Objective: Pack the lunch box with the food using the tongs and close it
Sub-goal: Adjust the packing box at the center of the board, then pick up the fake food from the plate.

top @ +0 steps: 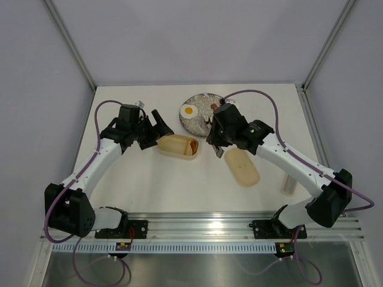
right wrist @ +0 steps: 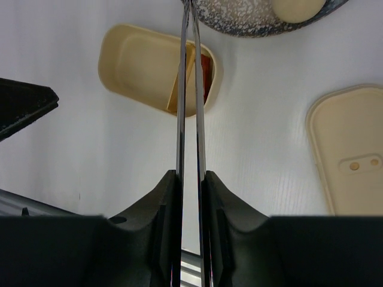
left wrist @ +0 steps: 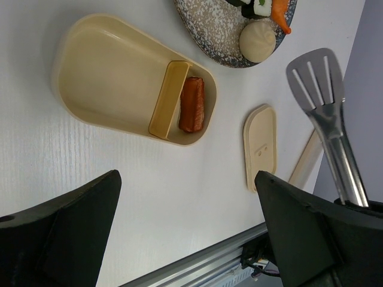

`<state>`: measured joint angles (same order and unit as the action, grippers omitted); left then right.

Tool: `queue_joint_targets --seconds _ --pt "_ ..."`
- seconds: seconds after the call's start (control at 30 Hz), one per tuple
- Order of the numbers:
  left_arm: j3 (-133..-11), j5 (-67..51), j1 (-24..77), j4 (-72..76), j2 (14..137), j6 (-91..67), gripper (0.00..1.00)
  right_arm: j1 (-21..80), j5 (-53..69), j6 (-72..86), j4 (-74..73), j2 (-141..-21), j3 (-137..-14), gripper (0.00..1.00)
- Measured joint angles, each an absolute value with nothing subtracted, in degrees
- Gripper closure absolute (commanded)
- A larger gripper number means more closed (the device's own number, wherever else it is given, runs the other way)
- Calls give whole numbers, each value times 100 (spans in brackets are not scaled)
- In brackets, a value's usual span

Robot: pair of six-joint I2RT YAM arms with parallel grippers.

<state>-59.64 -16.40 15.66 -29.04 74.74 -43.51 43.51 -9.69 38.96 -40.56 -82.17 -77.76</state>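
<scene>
The right claw [right wrist: 190, 176] was clenched on the tongs [right wrist: 190, 107], squeezing the two thin silver arms nearly together. The tongs pointed straight away from the claw toward the round plate [right wrist: 239, 21] at the far side. More food sat there, like the beige ball [right wrist: 297, 7] and the fried egg [top: 189, 110]. Seen from the right wrist, the tongs' long line crossed over the lunch box [right wrist: 137, 66] near its divider. The tips were out of sight at the plate's edge, so I could not tell if they held anything.

The lunch box lay mid-table, its long side running left to right, with one sausage [left wrist: 192, 104] in the small end nearer the right arm. The left claw [left wrist: 187, 179] hung wide open just beside the box's other end, holding nothing. The lid [top: 242, 166] lay flat by the right arm, apart from the box. The plate was nearer the right arm — the next pick looked like its job.
</scene>
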Motion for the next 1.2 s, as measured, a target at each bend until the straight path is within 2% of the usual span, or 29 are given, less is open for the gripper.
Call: queue_joint_targets --seconds 0.37,0.6,0.83,1.2 --pt "-5964 -1645 1503 -2954 7476 -4237 1 3459 -1131 2910 -4550 -8506 -8429 78" --pt "-5961 -1680 1326 -2974 7524 -4174 1 3203 -1227 2451 -4716 -9015 -8656 67" --pt "-5961 -1704 1267 -2998 7546 -4117 1 3109 -1175 2292 -4768 -9282 -8656 49" --pt "-5942 -1721 1267 -3000 7550 -4093 1 3100 -1026 2204 -4768 -9727 -8665 47"
